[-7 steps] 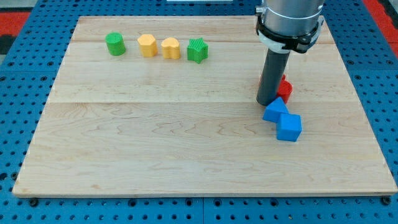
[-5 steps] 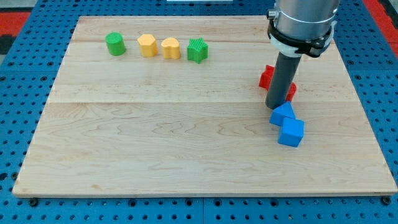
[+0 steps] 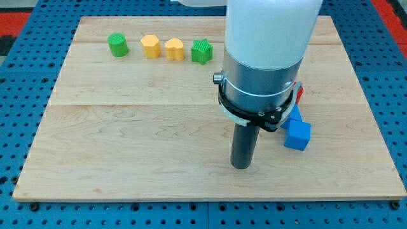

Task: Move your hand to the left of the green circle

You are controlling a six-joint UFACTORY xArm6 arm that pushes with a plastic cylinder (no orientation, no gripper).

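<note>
The green circle (image 3: pixel 117 45) is a short green cylinder near the board's top left corner. My tip (image 3: pixel 241 165) rests on the board at lower centre right, far to the right of and below the green circle. The arm's wide body hides the board above the tip. No block touches the tip.
A row runs right from the green circle: a yellow hexagon-like block (image 3: pixel 151 46), a yellow heart-like block (image 3: pixel 174 49), a green star-like block (image 3: pixel 201 51). A blue cube (image 3: pixel 297 134) lies right of the tip, with another blue block (image 3: pixel 296 114) and a red block (image 3: pixel 299 92) mostly hidden behind the arm.
My tip has moved down and to the left, away from the red and blue blocks. The arm now covers the red blocks. The blocks in the top row have not moved.
</note>
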